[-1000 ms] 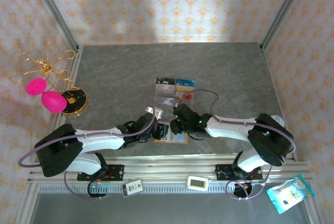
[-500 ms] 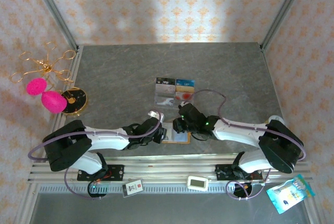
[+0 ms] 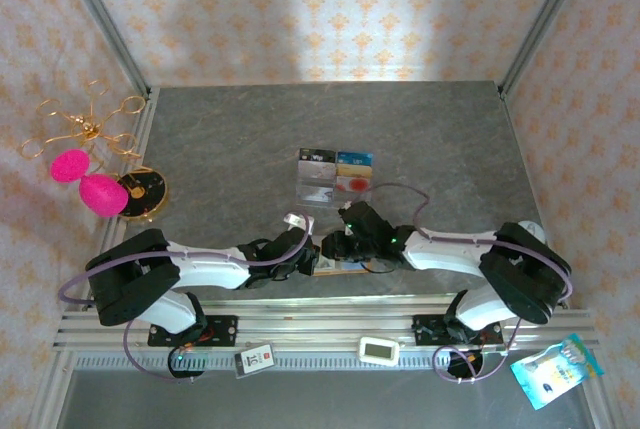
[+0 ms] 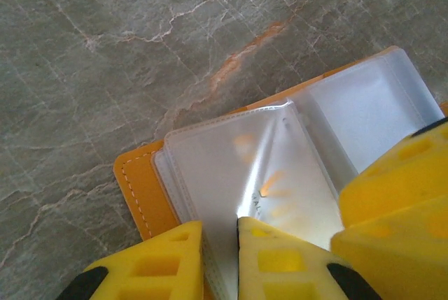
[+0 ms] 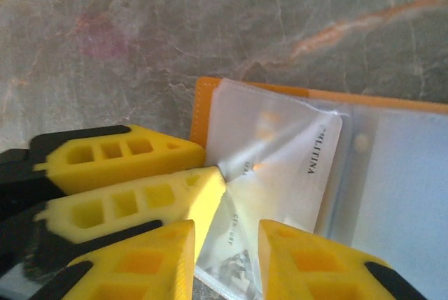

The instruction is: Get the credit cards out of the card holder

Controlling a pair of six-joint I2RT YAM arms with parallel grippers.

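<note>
The orange card holder lies open on the table near the front edge, its clear sleeves up. A pale credit card with dark lettering sits inside a sleeve. My left gripper comes in from the left, its jaws slightly open over a sleeve. Its yellow fingers also cross the right wrist view. My right gripper stands open from the right. Its fingers straddle the near edge of the printed sleeve without gripping it.
A clear acrylic tray with cards stands behind the holder. A gold wire stand with pink shapes and a black-gold disc are at the far left. A white timer and a blue packet lie off the table's front.
My left gripper moved down onto the holder and its jaws narrowed over the sleeve. My right gripper shifted sideways over the holder and its jaws widened a little.
</note>
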